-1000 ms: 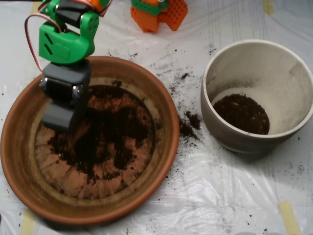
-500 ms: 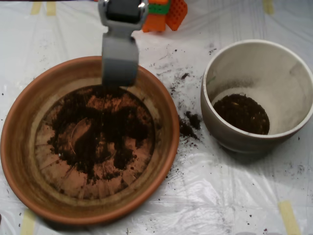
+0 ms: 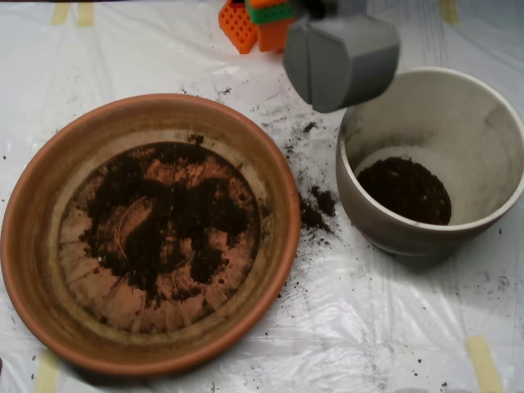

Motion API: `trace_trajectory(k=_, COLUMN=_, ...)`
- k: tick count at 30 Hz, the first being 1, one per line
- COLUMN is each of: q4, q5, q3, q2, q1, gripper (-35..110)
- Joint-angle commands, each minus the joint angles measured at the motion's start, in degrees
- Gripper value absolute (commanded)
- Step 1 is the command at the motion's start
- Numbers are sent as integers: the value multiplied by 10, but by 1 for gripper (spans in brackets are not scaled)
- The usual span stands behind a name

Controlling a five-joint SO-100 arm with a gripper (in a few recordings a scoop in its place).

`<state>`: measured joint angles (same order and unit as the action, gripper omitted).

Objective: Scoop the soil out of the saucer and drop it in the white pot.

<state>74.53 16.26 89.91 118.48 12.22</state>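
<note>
I see my scoop (image 3: 341, 59) closed at the upper middle, over the white pot's (image 3: 385, 233) rim; soil (image 3: 168, 217) remains in the saucer (image 3: 37, 205), some already potted.

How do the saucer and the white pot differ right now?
The saucer is terracotta-orange, wide and shallow; the white pot is cream, narrower and deep. Soil lies thin and patchy across the saucer's ridged base, but sits as one dark heap at the pot's bottom. Both are round, upright, and hold soil.

Table under clear wrinkled plastic sheet (image 3: 393, 327), taped with beige tape strips (image 3: 483, 360); glare patches.
</note>
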Motion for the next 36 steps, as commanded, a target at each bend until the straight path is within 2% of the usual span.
trace_trajectory(k=1, q4=9, q5=-4, q3=-54, q2=-28, q1=45, gripper=-1)
trace_trajectory(k=6, q4=47, q5=-9, q3=-91, q2=-90, q1=83, gripper=0)
trace_trajectory(k=7, q4=63, q5=-13, q3=-106, q2=-102, q1=86, gripper=4)
trace_trajectory(k=8, q4=73, q5=-13, q3=-113, q2=-107, q1=89, gripper=11)
trace_trajectory(k=9, q4=76, q5=-7, q3=-112, q2=-108, q1=94, gripper=29)
trace_trajectory(k=11, q4=84, q5=0, q3=-113, q2=-112, q1=98, gripper=40)
trace_trajectory(k=27, q4=81, q5=-43, q3=-107, q2=-83, q1=96, gripper=46)
trace_trajectory(k=32, q4=56, q5=-108, q3=-95, q2=-40, q1=40, gripper=51)
trace_trajectory(k=36, q4=37, q5=-133, q3=-63, q2=-13, q1=-54, gripper=54)
